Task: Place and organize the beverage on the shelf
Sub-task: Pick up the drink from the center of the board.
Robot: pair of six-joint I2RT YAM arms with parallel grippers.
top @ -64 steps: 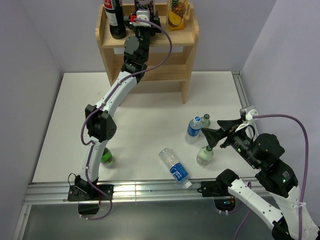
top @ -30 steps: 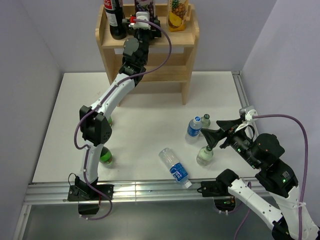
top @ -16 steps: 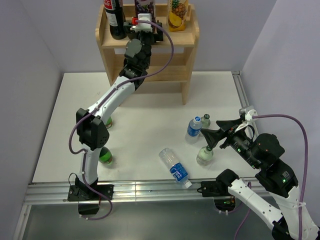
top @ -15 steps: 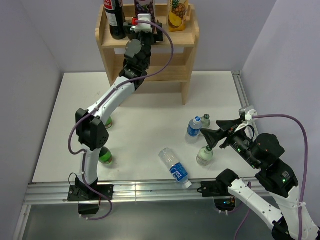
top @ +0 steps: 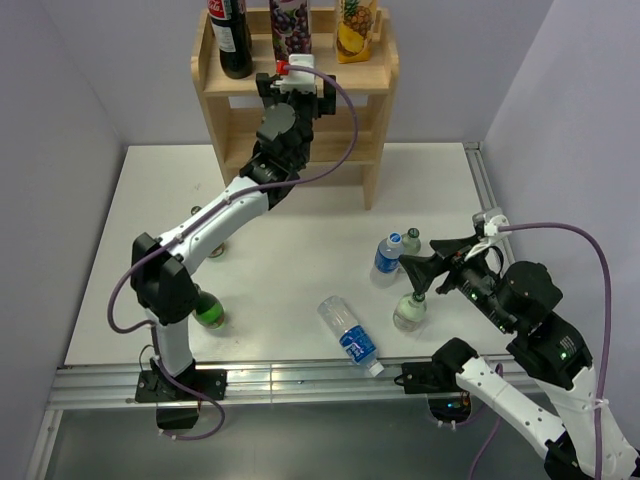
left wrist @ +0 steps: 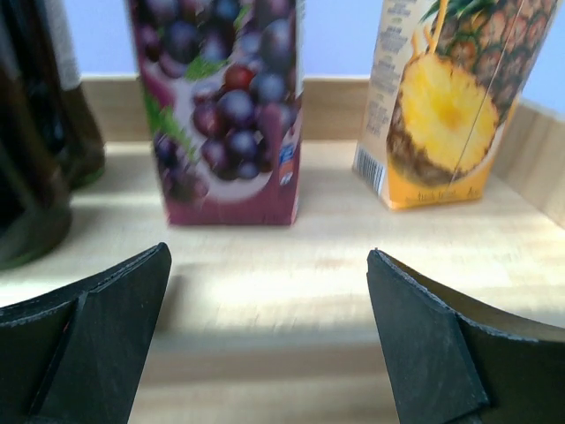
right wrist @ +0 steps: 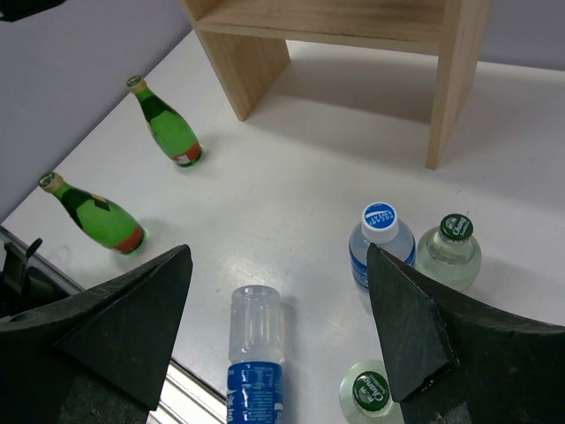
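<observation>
The shelf [top: 340, 78] stands at the far edge of the white desk [top: 300, 230], against the back wall. On its rimmed top board are four drinks: two dark bottles on the left, one behind the other, a grape juice carton [left wrist: 225, 115] in the middle and a pineapple juice carton [left wrist: 446, 97] on the right, each a little apart from the next.

The left arm reaches far up to the front edge of that top board. Its jaws are spread wide and grip nothing, the two black fingers [left wrist: 97, 336] level with the board and facing the grape carton, short of it.

The right jaws are also released and empty, hanging above the near right part of the desk. Below them a blue-capped water bottle [right wrist: 378, 243] and a clear green-capped bottle [right wrist: 450, 249] stand just beside each other, with a second green-capped bottle [right wrist: 369, 393] nearer. A blue-labelled water bottle [right wrist: 256, 353] lies on its side to their left. Two green glass bottles [right wrist: 168, 132] [right wrist: 93, 214] stand well apart from these, on the left of the desk.
</observation>
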